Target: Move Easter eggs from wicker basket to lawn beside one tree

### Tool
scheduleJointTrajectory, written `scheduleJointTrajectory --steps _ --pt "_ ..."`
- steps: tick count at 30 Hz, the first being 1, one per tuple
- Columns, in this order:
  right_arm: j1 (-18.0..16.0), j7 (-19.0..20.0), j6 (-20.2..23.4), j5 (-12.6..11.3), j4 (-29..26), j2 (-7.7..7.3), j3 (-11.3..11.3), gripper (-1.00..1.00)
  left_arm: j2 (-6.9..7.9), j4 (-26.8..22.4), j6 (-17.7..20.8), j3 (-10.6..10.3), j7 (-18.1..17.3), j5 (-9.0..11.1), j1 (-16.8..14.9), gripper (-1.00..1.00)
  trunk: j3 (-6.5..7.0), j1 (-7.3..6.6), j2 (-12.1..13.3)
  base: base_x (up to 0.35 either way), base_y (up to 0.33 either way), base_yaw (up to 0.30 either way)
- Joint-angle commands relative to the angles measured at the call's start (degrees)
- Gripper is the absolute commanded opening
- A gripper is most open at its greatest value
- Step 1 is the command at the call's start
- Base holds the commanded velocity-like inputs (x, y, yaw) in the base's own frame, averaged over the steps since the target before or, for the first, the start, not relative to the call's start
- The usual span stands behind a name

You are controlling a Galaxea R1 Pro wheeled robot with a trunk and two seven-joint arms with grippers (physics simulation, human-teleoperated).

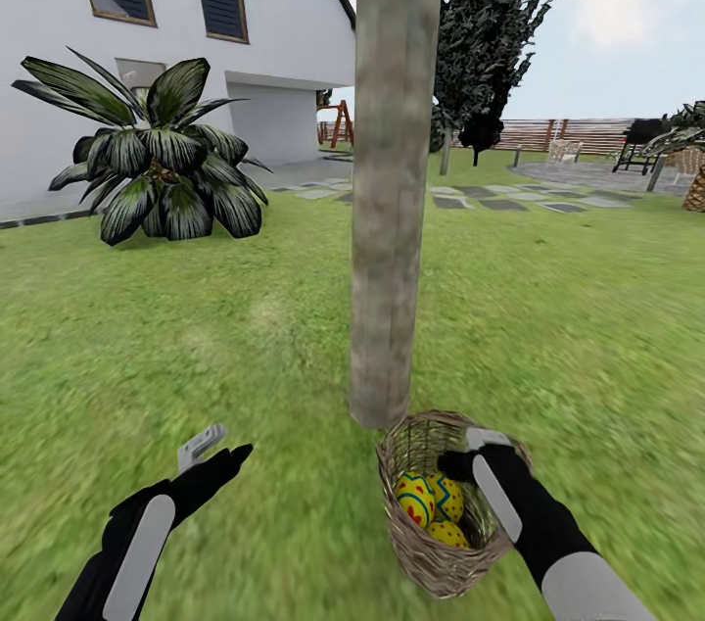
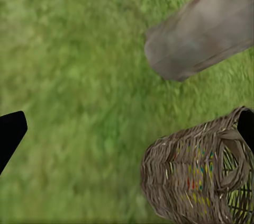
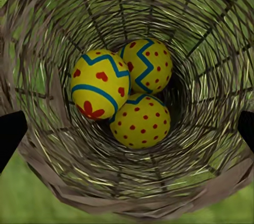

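The wicker basket [image 1: 431,552] sits on the lawn [image 1: 196,337] right at the foot of the tree [image 1: 392,170], whose grey-brown trunk rises out of frame. Three yellow Easter eggs [image 1: 416,499] with blue zigzags and red marks lie inside it. In the right wrist view they cluster on the basket [image 3: 63,176] bottom: one egg [image 3: 100,83], a second [image 3: 148,65] and a third [image 3: 140,121]. My right gripper [image 1: 468,454] hovers at the basket's mouth, open [image 3: 127,128], touching no egg. My left gripper [image 1: 217,450] is open above bare grass, left of the basket [image 2: 196,176] and trunk [image 2: 206,33].
A low palm bush [image 1: 157,161] grows at the left in front of the white house [image 1: 284,23]. Behind the tree stand a dark conifer [image 1: 485,33], grey paving slabs [image 1: 490,200] and a slatted fence [image 1: 578,133]. Open grass spreads around the trunk.
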Motion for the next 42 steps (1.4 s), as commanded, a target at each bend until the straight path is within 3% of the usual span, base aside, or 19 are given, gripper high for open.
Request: scheduleJointTrajectory --steps 1,7,16,26,30,42 --pt "-0.2 -0.4 0.7 -0.6 0.2 -0.13 0.3 1.0 0.0 -0.1 0.2 0.0 0.5 0.6 0.0 1.0 -0.06 -0.01 0.0 0.0 0.0 0.0" --pt "-0.6 0.7 4.5 -0.6 0.8 -0.11 0.4 1.0 -0.08 -0.1 0.2 0.0 0.5 0.6 0.0 1.0 -0.06 -0.01 0.0 0.024 0.0 0.0" --pt "-0.6 2.1 4.7 -0.6 0.8 -0.13 0.5 1.0 -0.09 -0.1 0.2 0.0 0.5 0.7 0.0 1.0 -0.06 -0.01 0.0 0.276 0.0 0.0" --pt "-0.6 2.1 4.8 -0.7 0.7 0.04 0.6 1.0 0.04 -0.8 0.3 0.0 0.2 0.8 0.0 1.0 -0.06 -0.01 0.0 0.027 0.0 0.0" --pt "-0.6 2.2 4.8 -0.8 0.7 0.11 1.1 1.0 0.02 -3.2 0.3 0.2 0.2 0.9 0.0 1.0 -0.78 0.87 -1.6 0.0 0.0 0.0" --pt "-0.6 6.6 4.5 -0.6 0.7 -0.06 1.7 1.0 0.02 -3.6 0.2 0.3 0.5 0.8 0.0 1.0 -2.93 3.51 -6.4 0.0 0.0 0.0"
